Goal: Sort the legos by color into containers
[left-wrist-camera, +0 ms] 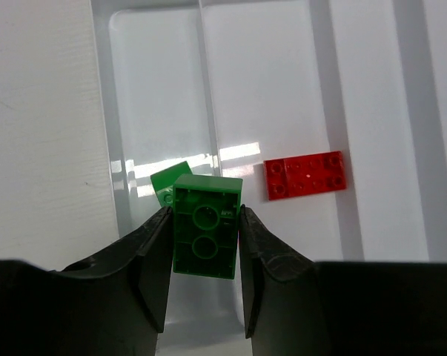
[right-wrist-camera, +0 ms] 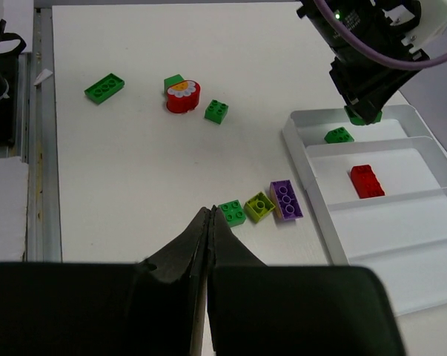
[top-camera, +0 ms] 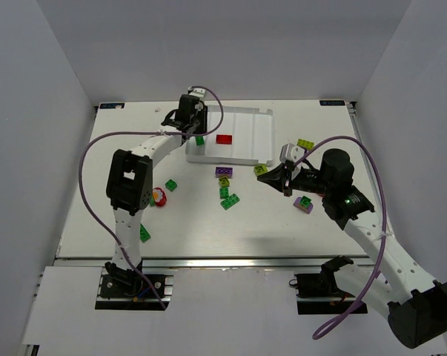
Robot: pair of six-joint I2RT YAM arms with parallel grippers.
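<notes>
My left gripper (left-wrist-camera: 204,215) is shut on a green lego (left-wrist-camera: 206,226), held underside up over the white tray's (left-wrist-camera: 208,89) leftmost container. A second green lego (left-wrist-camera: 164,182) lies in that container just below it. A red lego (left-wrist-camera: 305,176) lies flat in the container beside it. In the top view the left gripper (top-camera: 196,132) hangs over the tray's (top-camera: 260,119) far left corner. My right gripper (right-wrist-camera: 210,210) is shut with nothing in it. It hovers over the table beside a green lego (right-wrist-camera: 232,213), a yellow-green one (right-wrist-camera: 259,207) and a purple one (right-wrist-camera: 286,200).
More legos lie loose on the table: green ones (top-camera: 230,201) (top-camera: 170,185) (top-camera: 144,233), a yellow-green one (top-camera: 305,144) and a purple-and-green piece (top-camera: 303,204) near the right arm. A round red piece with a flower top (top-camera: 159,196) sits left of centre.
</notes>
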